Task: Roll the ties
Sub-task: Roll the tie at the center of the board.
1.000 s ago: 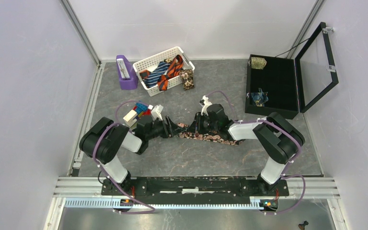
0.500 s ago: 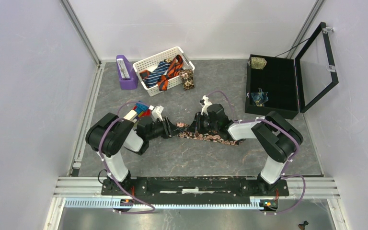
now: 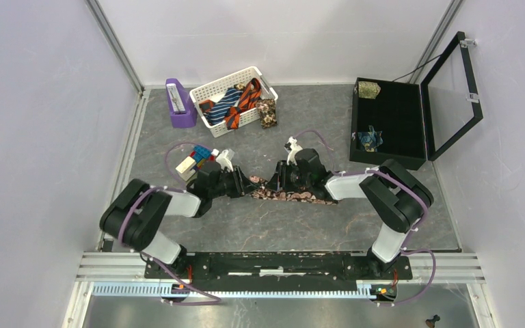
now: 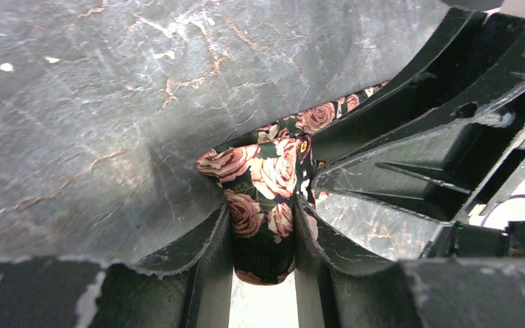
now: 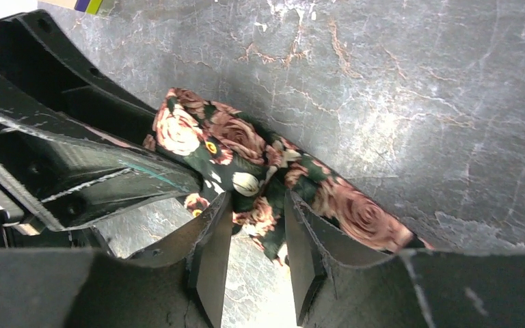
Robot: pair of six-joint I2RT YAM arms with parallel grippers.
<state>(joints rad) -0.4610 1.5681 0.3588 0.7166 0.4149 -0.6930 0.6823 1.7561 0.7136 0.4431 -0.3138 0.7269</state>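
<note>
Left wrist view shows the dark floral tie (image 4: 273,164) bunched on the grey tabletop (image 4: 75,102), its end pinched between the fingers of the left end effector (image 4: 261,212), while the right end effector (image 5: 257,201) straddles a fold close by, grip or clearance not determinable.
</note>
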